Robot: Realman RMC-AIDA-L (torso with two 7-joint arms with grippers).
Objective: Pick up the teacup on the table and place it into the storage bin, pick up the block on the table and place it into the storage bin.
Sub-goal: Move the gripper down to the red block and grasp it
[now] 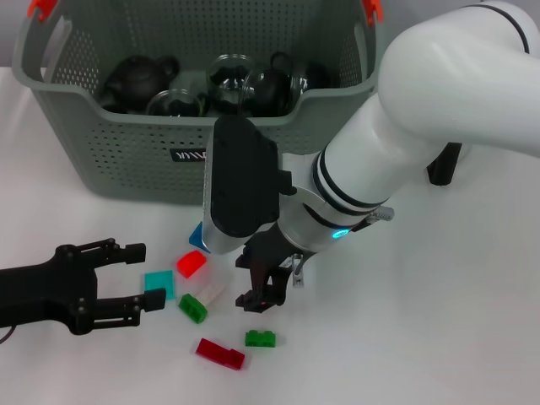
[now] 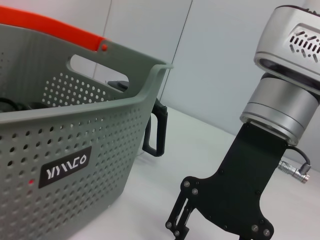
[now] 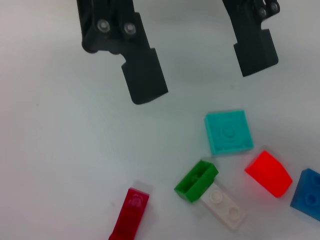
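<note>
At table (image 1: pixel 472 337) rear: storage bin (image 1: pixel 126 152), long axis left-right, teapots inside. Before it, scattered blocks: cyan block (image 1: pixel 159 282) flat beside left claw (image 1: pixel 142 277), held wide. Right claw (image 1: pixel 263 283) lowered above green block (image 1: pixel 260 339); partly open.

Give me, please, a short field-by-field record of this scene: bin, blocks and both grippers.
bin: grey-green basket at the table's far side, dark teapots and glassware inside
blocks: loose on the table in front of the bin: teal, red, green, dark red, a few others
left gripper: open, raised beside the teal block
right gripper: above the blocks, holding nothing
</note>
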